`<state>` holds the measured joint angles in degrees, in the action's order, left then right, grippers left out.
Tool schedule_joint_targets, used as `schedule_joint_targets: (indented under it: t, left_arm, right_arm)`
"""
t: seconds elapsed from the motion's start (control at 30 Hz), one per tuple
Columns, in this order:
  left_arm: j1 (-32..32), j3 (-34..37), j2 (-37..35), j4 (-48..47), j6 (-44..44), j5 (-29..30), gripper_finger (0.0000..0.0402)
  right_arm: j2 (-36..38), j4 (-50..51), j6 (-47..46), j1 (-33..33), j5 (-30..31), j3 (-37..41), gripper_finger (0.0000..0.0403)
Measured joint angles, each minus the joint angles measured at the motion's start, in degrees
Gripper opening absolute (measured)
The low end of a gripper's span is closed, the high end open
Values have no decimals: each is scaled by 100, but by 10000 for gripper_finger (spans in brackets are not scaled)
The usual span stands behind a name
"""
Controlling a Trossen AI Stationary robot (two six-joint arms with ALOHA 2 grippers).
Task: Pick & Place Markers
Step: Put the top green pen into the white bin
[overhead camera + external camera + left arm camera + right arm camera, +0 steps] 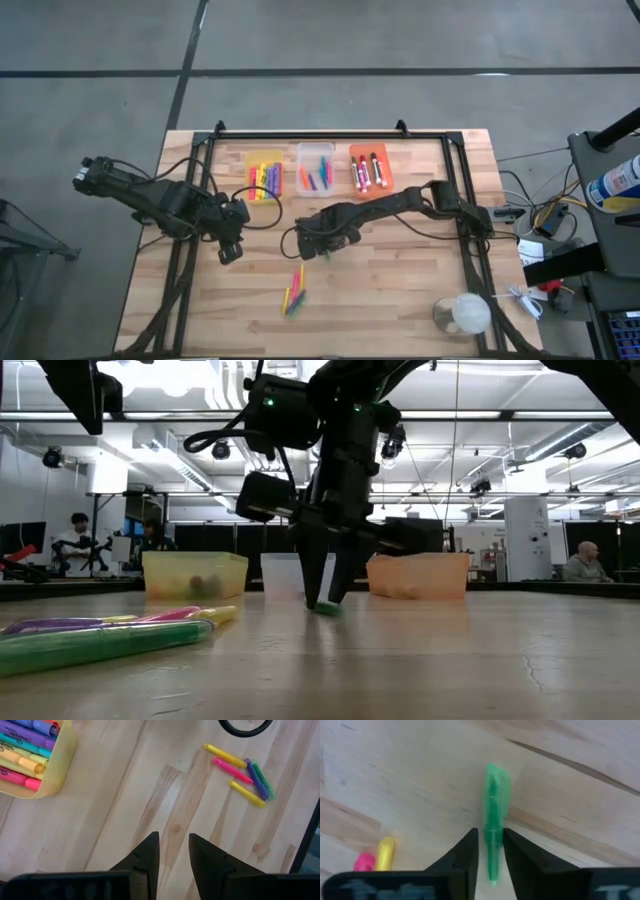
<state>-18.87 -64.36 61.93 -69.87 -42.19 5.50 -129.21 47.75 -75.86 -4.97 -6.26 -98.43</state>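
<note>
A green marker [494, 815] sits between the fingers of my right gripper [491, 851], which stands mid-table pointing down [325, 246] and is closing on it. Several loose markers [295, 291], yellow, pink, purple and green, lie flat on the wood nearer the table's near edge; they also fill the left foreground of the low view [100, 635]. My left gripper [174, 840] hovers over bare wood left of centre [231, 250], open and touching nothing. The yellow bin [64, 755] holding markers lies beyond it. My right gripper is closing its two fingers on the green marker's body [493, 837], coming from above and pointing down, with the fingers across the marker. In the low view the marker [326, 607] lies level at table height; whether it still rests on the wood I cannot tell.
Three small bins stand in a row near the far edge: yellow [265, 172], clear [315, 168] and orange [370, 168], each with markers inside. A black frame rail [330, 136] borders the table. A clear cup [463, 315] stands at the near right corner.
</note>
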Motion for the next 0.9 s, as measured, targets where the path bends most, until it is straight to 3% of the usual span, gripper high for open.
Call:
schedule_joint_targets:
  t: [0.23, 0.47, 0.63, 0.77, 0.9]
  left_arm:
    - [0, 0, 0, 0, 0, 0, 99]
    - [0, 0, 0, 2, 0, 4, 99]
    - [0, 0, 0, 0, 0, 4, 99]
    - [0, 0, 0, 2, -17, 4, 99]
    - [0, 0, 0, 5, -92, 4, 99]
  right_arm:
    - [20, -23, 599, 77, -2, 130, 27]
    - [-12, 174, 1056, 281, 135, -410, 25]
    - [180, 976, 1456, 380, 777, -1364, 25]
    - [187, 1494, 1896, 618, 1689, -2220, 25]
    - [132, 1539, 2302, 1111, 1867, -2704, 25]
